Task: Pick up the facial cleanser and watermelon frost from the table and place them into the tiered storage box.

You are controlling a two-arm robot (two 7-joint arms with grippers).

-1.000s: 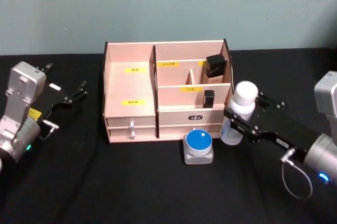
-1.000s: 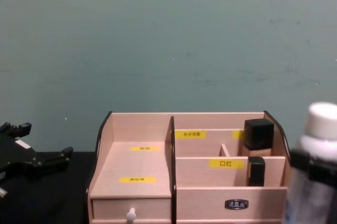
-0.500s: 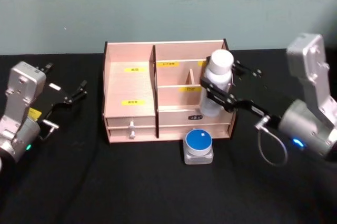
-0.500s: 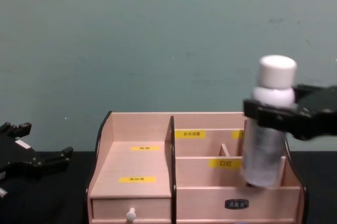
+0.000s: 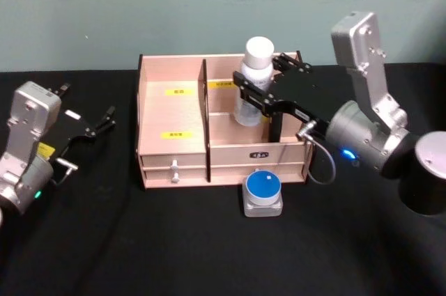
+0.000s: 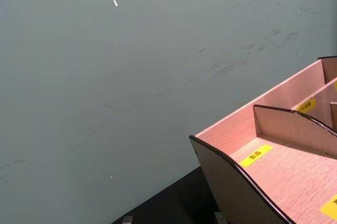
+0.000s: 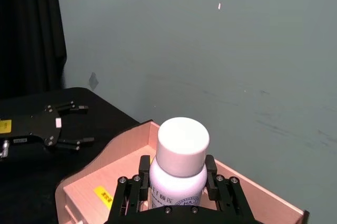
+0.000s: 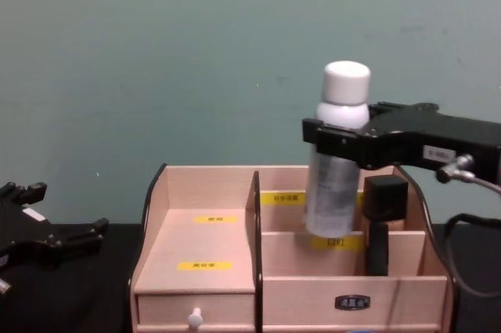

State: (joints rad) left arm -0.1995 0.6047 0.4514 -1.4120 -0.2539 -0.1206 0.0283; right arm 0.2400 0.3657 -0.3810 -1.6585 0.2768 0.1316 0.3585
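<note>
The facial cleanser [image 5: 258,51], a white bottle with a white cap, hangs upright over the right rear part of the tiered storage box [image 5: 171,131]. My right gripper [image 5: 253,96] is shut on its body. From the chest, the facial cleanser [image 8: 346,83] has its base just above the inner dividers, with the right gripper [image 8: 337,139] clamped around its upper body. The right wrist view has the bottle [image 7: 182,143] between both fingers [image 7: 144,173]. The watermelon frost [image 5: 263,193], a blue-lidded jar, stands on the table in front of the box. My left gripper [image 5: 89,131] rests open at the left.
A black-capped square bottle [image 8: 383,196] stands in the box's right rear compartment, close beside the held bottle, and a small dark item [image 5: 277,129] sits in the slot in front of it. The box's left half [image 6: 287,168] holds nothing. A grey-green wall rises behind.
My right gripper carried the facial cleanser from beside the box's right end up and leftward; it now hangs over the box's rear right compartments. The left arm has not moved.
</note>
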